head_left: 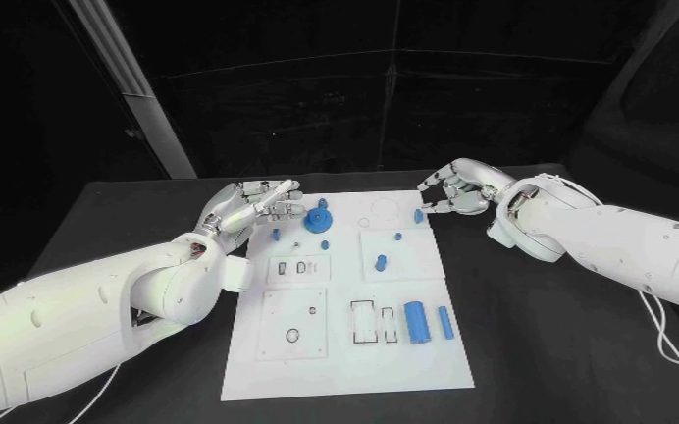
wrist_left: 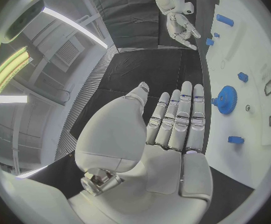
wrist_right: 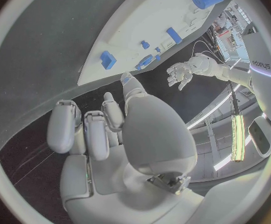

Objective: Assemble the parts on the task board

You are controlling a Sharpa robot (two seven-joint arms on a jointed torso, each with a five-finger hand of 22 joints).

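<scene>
Parts lie scattered across the white task board (head_left: 425, 365), which sits flat in the middle of the black table (head_left: 566, 345). Taking the board as a clock face seen from the robot's head, a blue gear (head_left: 319, 218) stands near eleven o'clock, a small blue block (head_left: 419, 215) sits at one o'clock by the far right edge, a short blue peg (head_left: 380, 263) rests just above centre, and a blue cylinder (head_left: 418, 319) with a thinner blue rod (head_left: 444, 322) beside it lies at four o'clock. Empty outlined slots mark the lower half.

These pieces look like small, rigid, light plastic, probably smooth and liable to roll or skid, so a fingertip pinch across the gear's hub or the cylinder's middle seems the safest hold.

The left hand (head_left: 252, 204) hovers at ten o'clock, over the board's far left corner and just beside the gear, fingers straight and apart, holding nothing. The right hand (head_left: 455, 188) hangs at one o'clock, past the far right corner near the small block, fingers curled inward around nothing.

Bare black table runs along both long sides of the board and at its near end, giving room to approach; the gear and block sit close to the board's edges, where a nudge could push them off.
</scene>
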